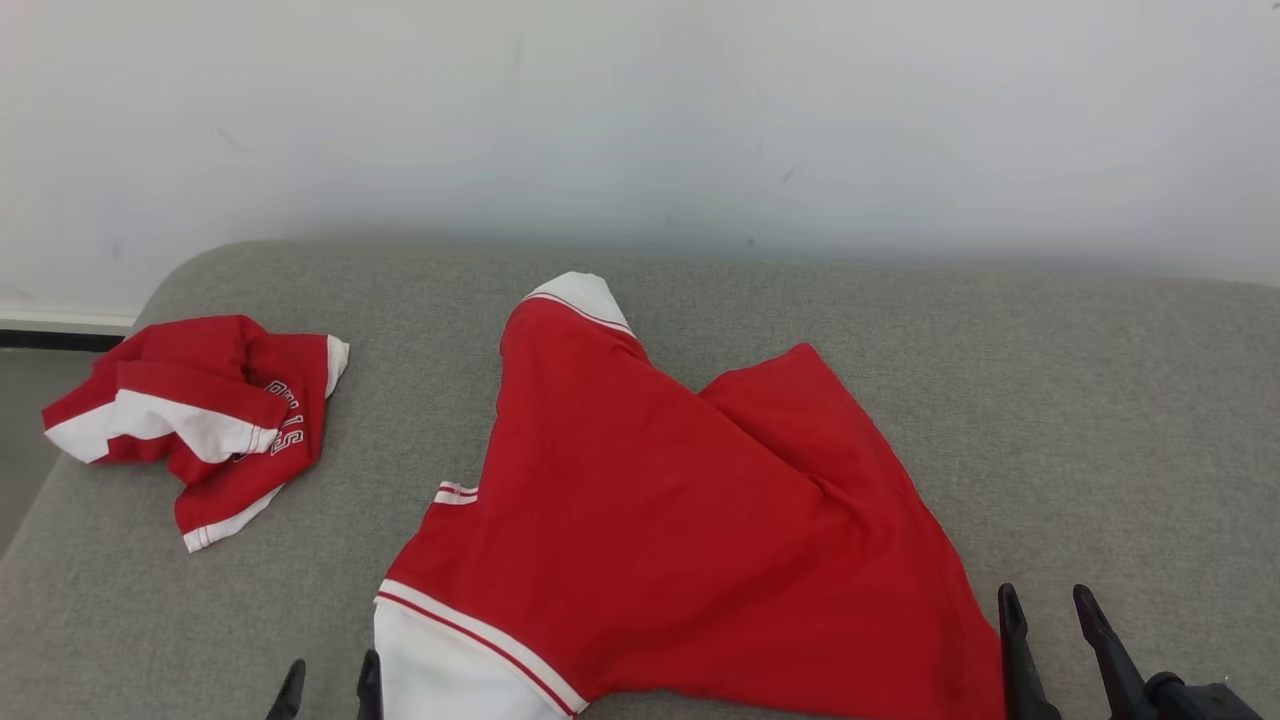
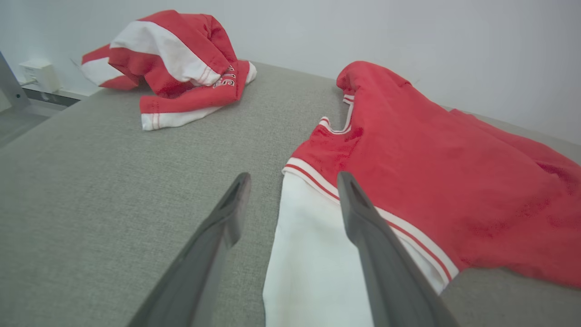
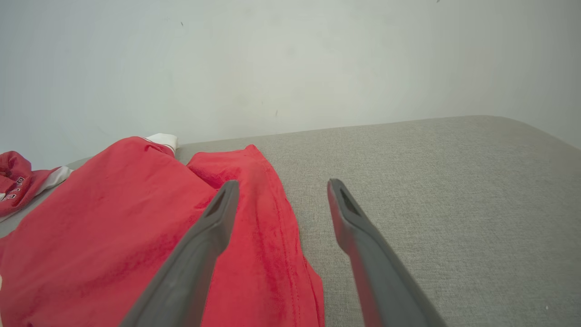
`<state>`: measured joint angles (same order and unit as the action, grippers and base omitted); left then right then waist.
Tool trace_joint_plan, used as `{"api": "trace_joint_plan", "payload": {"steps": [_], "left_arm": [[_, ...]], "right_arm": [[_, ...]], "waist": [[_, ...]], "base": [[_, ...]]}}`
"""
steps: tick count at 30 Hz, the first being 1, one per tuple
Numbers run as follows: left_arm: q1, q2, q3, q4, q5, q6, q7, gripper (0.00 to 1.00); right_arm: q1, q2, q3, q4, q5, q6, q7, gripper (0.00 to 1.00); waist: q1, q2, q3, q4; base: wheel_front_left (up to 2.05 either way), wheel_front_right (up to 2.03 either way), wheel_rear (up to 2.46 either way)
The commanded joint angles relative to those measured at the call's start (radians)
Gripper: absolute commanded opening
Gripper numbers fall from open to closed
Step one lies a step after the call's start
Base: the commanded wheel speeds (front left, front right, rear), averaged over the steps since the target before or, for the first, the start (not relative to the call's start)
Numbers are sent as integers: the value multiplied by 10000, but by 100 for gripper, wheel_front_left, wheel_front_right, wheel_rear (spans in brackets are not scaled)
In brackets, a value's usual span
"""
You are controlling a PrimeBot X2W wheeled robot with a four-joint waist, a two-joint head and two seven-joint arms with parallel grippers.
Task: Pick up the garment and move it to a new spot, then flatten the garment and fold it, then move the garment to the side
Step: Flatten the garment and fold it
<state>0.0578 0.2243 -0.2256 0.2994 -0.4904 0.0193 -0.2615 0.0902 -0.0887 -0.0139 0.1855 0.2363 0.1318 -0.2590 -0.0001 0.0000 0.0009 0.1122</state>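
Note:
A red garment [image 1: 680, 520] with white trim lies spread out in the middle of the grey cushioned surface [image 1: 1100, 400]. Its white sleeve end [image 1: 450, 670] reaches the near edge. My left gripper [image 1: 332, 672] stands open just left of that sleeve; in the left wrist view the left gripper [image 2: 294, 179] has its jaws apart above the sleeve's [image 2: 308, 254] left edge, gripping nothing. My right gripper [image 1: 1046, 600] is open at the garment's near right hem. In the right wrist view the right gripper [image 3: 282, 186] hovers over that red edge [image 3: 113, 218], empty.
A second red and white garment [image 1: 200, 410] lies crumpled at the far left, near the surface's rounded left edge. A pale wall runs behind. A white wall box [image 2: 41, 75] sits low on the left. Bare grey fabric stretches to the right.

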Motion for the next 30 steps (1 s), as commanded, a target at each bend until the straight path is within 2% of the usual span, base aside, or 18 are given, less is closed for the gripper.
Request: {"api": "trace_joint_plan", "payload": {"steps": [1, 7, 16, 30], "left_arm": [[-56, -42, 184, -313, 237, 41, -36, 100], [85, -366, 926, -1349, 1080, -198, -41, 100], [-67, -770, 1738, -1991, 2200, -687, -41, 100], [36, -879, 2436, -1796, 2798, -1018, -42, 100]], "right_arm": [[123, -33, -12, 2, 8, -24, -46, 100], [137, -40, 13, -26, 32, -24, -48, 100], [256, 13, 20, -135, -12, -24, -51, 100], [351, -21, 76, -114, -11, -24, -60, 100]], "waist": [[1, 0, -88, -119], [1, 0, -164, -437], [1, 0, -298, -867], [1, 0, -414, -1088]], "base": [[0, 0, 0], [0, 0, 0], [0, 0, 0], [0, 0, 0]]}}
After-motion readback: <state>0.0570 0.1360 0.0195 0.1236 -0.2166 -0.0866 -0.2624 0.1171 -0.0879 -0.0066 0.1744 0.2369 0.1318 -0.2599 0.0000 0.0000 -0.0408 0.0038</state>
